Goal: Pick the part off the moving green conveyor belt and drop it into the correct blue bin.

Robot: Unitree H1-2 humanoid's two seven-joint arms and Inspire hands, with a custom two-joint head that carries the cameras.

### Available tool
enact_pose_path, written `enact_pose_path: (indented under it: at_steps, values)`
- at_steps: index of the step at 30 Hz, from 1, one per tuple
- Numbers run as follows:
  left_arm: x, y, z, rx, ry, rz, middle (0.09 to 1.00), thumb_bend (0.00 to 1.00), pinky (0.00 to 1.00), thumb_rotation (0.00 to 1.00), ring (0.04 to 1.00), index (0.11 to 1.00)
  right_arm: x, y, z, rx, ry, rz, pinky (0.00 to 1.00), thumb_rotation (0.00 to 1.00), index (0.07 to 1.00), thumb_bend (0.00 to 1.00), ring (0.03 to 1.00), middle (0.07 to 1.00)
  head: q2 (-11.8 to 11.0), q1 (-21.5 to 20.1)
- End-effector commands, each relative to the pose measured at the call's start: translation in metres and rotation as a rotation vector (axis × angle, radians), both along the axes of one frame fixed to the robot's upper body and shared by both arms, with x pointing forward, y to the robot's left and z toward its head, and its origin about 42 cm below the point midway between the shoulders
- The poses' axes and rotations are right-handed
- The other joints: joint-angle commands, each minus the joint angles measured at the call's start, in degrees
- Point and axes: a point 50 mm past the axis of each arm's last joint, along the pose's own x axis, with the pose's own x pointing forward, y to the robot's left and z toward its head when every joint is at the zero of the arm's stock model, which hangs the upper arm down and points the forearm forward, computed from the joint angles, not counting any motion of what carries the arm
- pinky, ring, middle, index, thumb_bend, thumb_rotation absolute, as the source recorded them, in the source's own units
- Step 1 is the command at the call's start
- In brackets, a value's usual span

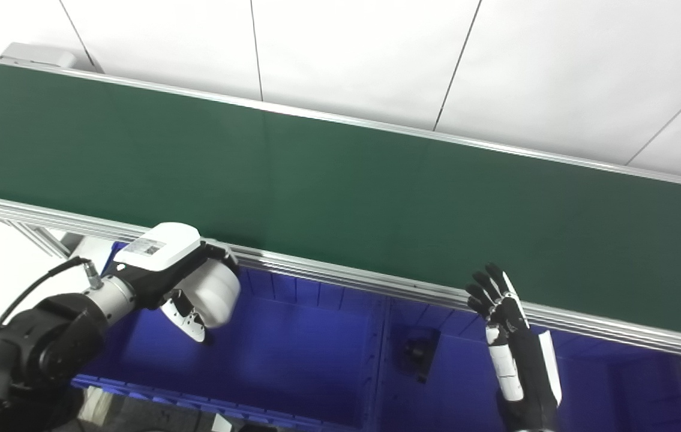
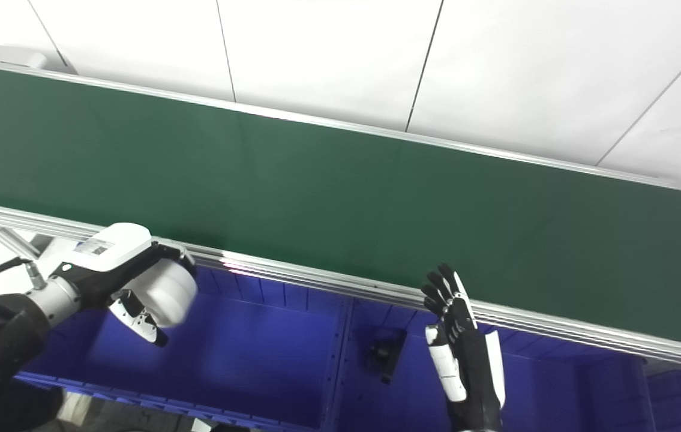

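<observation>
- Left hand (image 1: 196, 288) grips a white round part over the left blue bin (image 1: 292, 354).
- Right hand (image 1: 505, 324) is upright with fingers spread, holding nothing, beside the green conveyor belt (image 1: 340, 186).

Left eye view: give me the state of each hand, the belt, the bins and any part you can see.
left hand: shut on a white round part, over the left blue bin
right hand: open, fingers up, empty
conveyor belt: bare, no parts
middle blue bin: holds one dark part

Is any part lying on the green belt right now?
No, the green belt is bare along its whole visible length; a dark part lies in a blue bin.
</observation>
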Motion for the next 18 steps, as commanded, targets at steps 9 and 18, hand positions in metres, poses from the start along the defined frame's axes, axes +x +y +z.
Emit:
enact_pose_path:
  at_steps: [9, 18]
  values:
    - [-0.023, -0.009, 0.056, -0.122, -0.119, -0.041, 0.766, 1.00, 0.68, 0.24, 0.757, 0.712, -0.005, 0.006, 0.008, -0.001, -0.027, -0.007, 0.84, 0.91, 0.945, 0.78, 0.871, 0.900, 0.76, -0.29]
    - [-0.044, -0.042, 0.081, -0.369, -0.141, -0.089, 0.780, 1.00, 0.68, 0.26, 0.784, 0.713, -0.003, 0.015, 0.007, -0.008, -0.028, -0.010, 0.82, 0.91, 0.939, 0.78, 0.858, 0.894, 0.58, -5.87]
